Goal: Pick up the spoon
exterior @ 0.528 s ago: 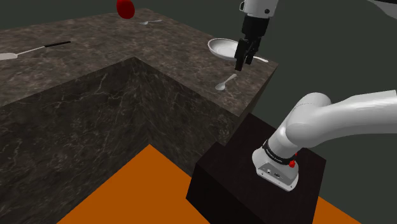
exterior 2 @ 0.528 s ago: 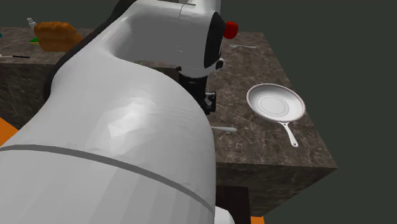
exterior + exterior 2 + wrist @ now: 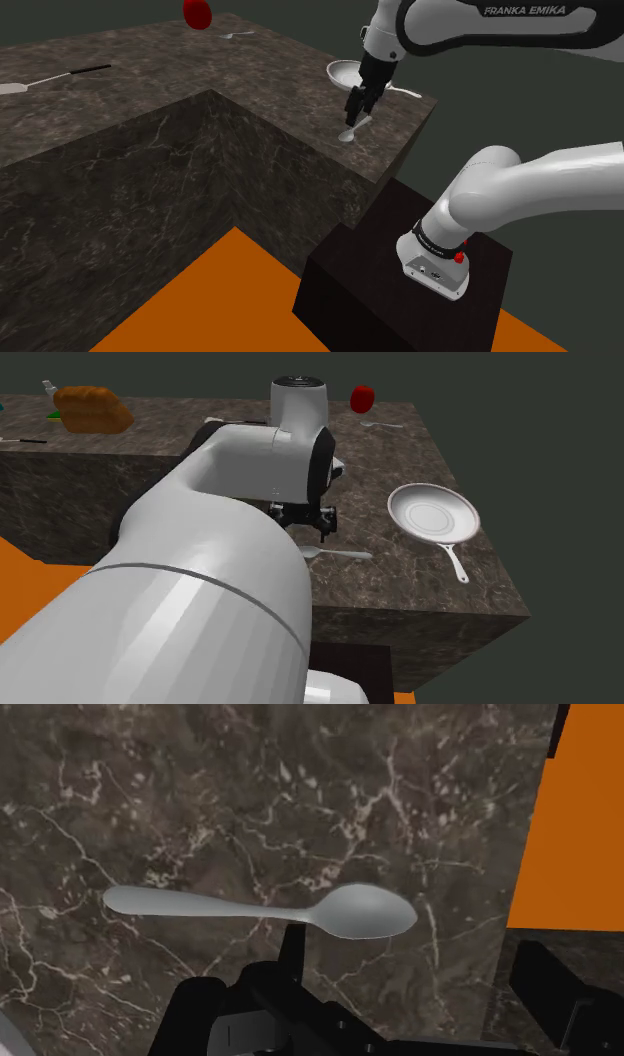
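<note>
A pale grey spoon (image 3: 353,131) lies flat on the dark marble counter (image 3: 150,110) near its corner edge. In the second exterior view the spoon (image 3: 342,554) shows beside the arm, and in the wrist view the spoon (image 3: 270,908) lies crosswise just ahead of the fingers. My black gripper (image 3: 355,108) hangs pointing down, close above the spoon's bowl end without touching it. In the wrist view the gripper (image 3: 405,972) stands open with nothing held. The big white arm hides part of the gripper (image 3: 322,520) in the second exterior view.
A white frying pan (image 3: 346,72) sits just behind the spoon; the pan (image 3: 433,512) has its handle toward the counter edge. A red apple (image 3: 197,13), a fork (image 3: 238,35), a long utensil (image 3: 55,77) and bread (image 3: 92,409) lie farther off. Orange floor (image 3: 210,300) lies below.
The gripper has come down and shifted toward the shoulder view's left, from over the pan's handle to just above the spoon. The spoon has not moved.
</note>
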